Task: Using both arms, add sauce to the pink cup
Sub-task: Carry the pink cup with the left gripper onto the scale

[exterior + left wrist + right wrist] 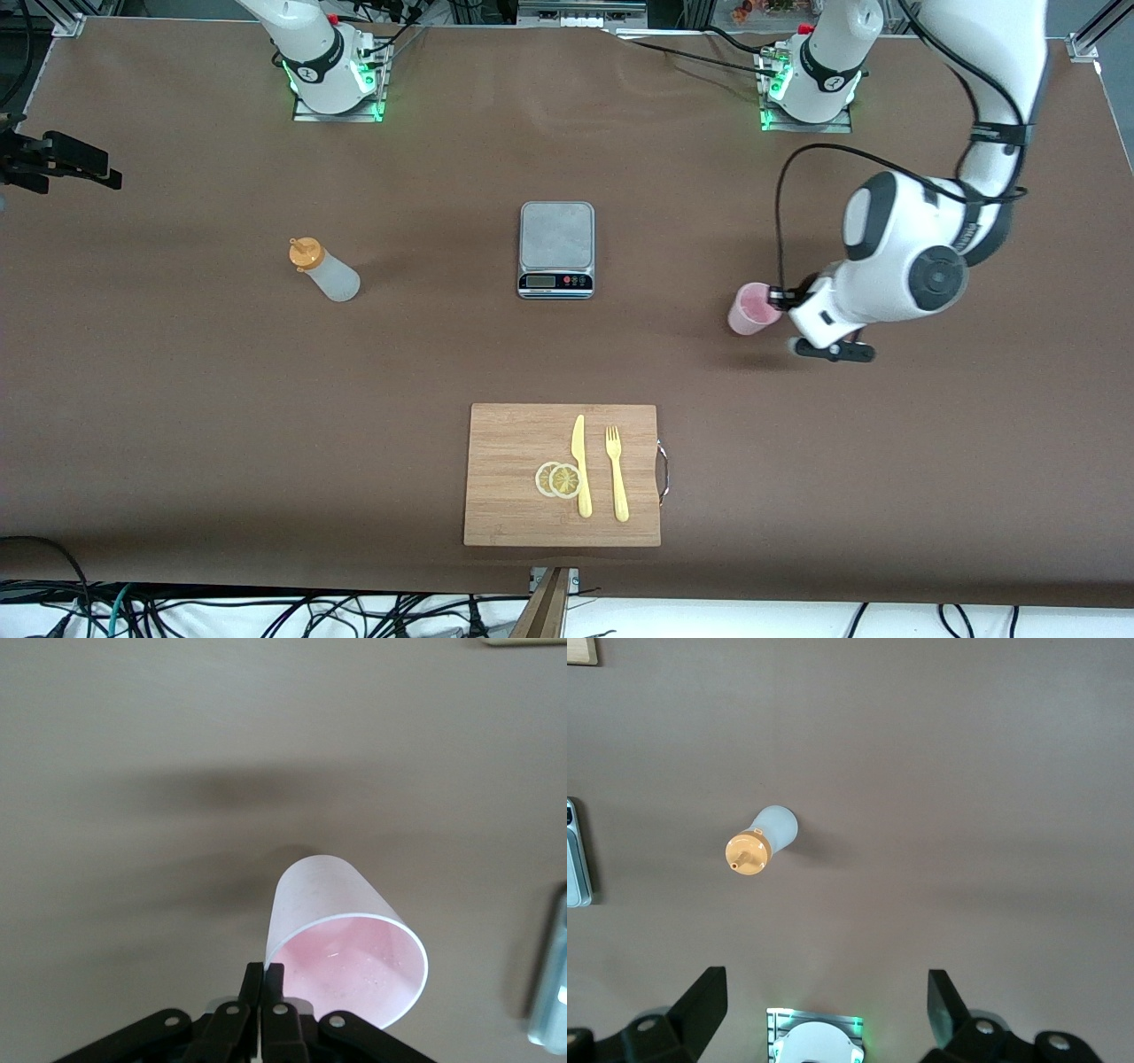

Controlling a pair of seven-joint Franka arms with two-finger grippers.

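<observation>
The pink cup (pixel 751 310) is upright at the left arm's end of the table, level with the scale. My left gripper (pixel 778 297) is shut on its rim; in the left wrist view its fingers (pixel 264 970) pinch the wall of the cup (pixel 345 948), which looks empty. The sauce bottle (pixel 326 270), whitish with an orange cap, stands alone toward the right arm's end. My right gripper (pixel 824 981) is open and empty, high over its own base, with the bottle (pixel 766 837) below it. This gripper is at the left edge of the front view.
A silver kitchen scale (pixel 556 248) sits mid-table between bottle and cup. A wooden cutting board (pixel 505 443) nearer the front camera holds a yellow knife (pixel 580 465), a fork (pixel 616 474) and lemon slices (pixel 558 479). My black right gripper juts in at the right arm's end.
</observation>
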